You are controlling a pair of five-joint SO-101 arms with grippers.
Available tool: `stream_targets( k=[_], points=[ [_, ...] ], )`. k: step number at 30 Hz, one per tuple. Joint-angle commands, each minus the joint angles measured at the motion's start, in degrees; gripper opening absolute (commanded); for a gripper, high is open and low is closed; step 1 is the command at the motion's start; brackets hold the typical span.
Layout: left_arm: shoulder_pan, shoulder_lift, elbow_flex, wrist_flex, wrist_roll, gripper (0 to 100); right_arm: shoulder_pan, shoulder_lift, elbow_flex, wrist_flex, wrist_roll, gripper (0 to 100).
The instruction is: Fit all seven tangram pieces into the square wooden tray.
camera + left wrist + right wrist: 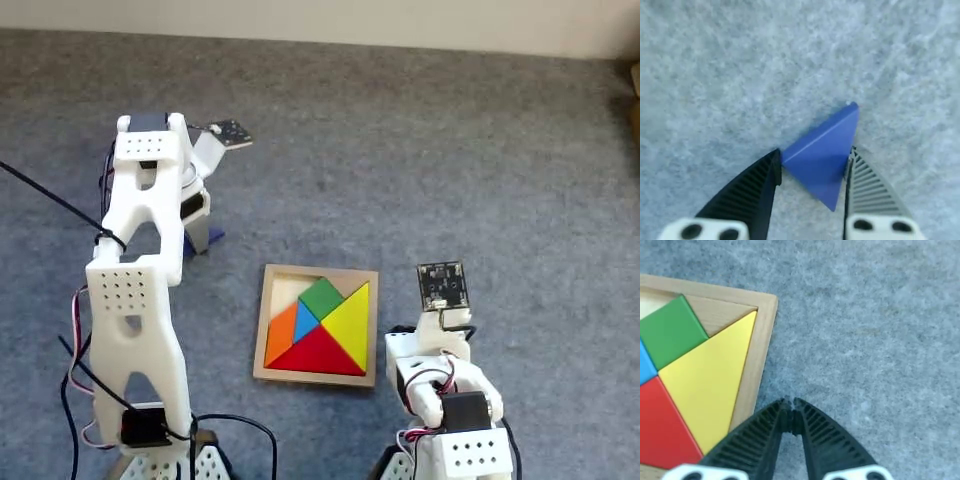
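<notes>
Both fingers of the L gripper (pixel 814 156) are closed onto the blue triangle (pixel 822 155). The black finger (pixel 757 185) is at one corner and the grey finger (pixel 867 182) is against the opposite edge. The triangle's long side appears to run along the grey finger, out away from the gripper. One corner points back toward the wrist, another points away over the grey carpet (pixel 740 60). Can't tell if it's lifted or resting.

R gripper (pixel 791 410) is pinched to, tips abt touching, nothing btwn them, low over the carpet. Just beside it, on the side toward the L arm, is a corner of the square wooden tray (pixel 760 350). Nearest inside is the yellow triangle (pixel 710 385), long edge along the tray wall closest to the gripper. The red triangle (pixel 660 430) lies against it. Further out are the green square (pixel 670 330), set as a diamond, and a light-blue piece (pixel 645 367). Farthest is an orange piece (pixel 283 330) at the opposite wall. That makes 5 pcs in the tray, w/ bare wood showing beyond the green square. The blue triangle is well apart from the tray.
</notes>
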State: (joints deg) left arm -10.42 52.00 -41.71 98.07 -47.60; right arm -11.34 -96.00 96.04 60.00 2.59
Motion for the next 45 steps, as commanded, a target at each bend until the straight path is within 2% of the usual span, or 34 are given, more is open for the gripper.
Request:
stream_targets(
  k=[1, 4, 10, 19, 24, 28, 36, 38, 43, 45],
  points=[
    [2.68, -7.08, -1.27, 2.55, 2.81, 7, -0.4, -0.57, 8.48, 0.31, -0.26, 1.9],
    [3.74, -11.21, -0.31, 2.73, 6.86, 7, -0.4, -0.57, 8.48, 0.31, -0.26, 1.9],
    [9.19, -22.55, 11.74, 2.73, 8.35, 7, -0.4, -0.57, 8.48, 0.31, -0.26, 1.9],
    [21.32, -40.48, 28.44, 2.29, 20.75, 7, -0.4, -0.57, 8.48, 0.31, -0.26, 1.9],
    [25.19, -40.92, 34.33, -3.34, 26.2, 7, -0.4, -0.57, 8.48, 0.31, -0.26, 1.9],
    [25.54, -40.92, 39.6, -9.67, 26.73, 7, -0.4, -0.57, 8.48, 0.31, -0.26, 1.9],
    [28.35, -40.92, 45.76, -14.86, 26.99, 7, -0.4, -0.57, 8.48, 0.31, -0.26, 1.9],
    [28.35, -40.92, 46.99, -17.05, 29.36, 7, -0.4, -0.57, 8.48, 0.31, -0.26, 1.9],
    [28.35, -40.92, 48.4, -18.9, 34.46, 22, -0.4, -0.57, 8.48, 0.31, -0.26, 1.9],
    [28.09, -40.92, 48.13, -18.81, 36.57, 24, -0.4, -0.57, 8.48, 0.31, -0.26, 1.9]
  ],
)
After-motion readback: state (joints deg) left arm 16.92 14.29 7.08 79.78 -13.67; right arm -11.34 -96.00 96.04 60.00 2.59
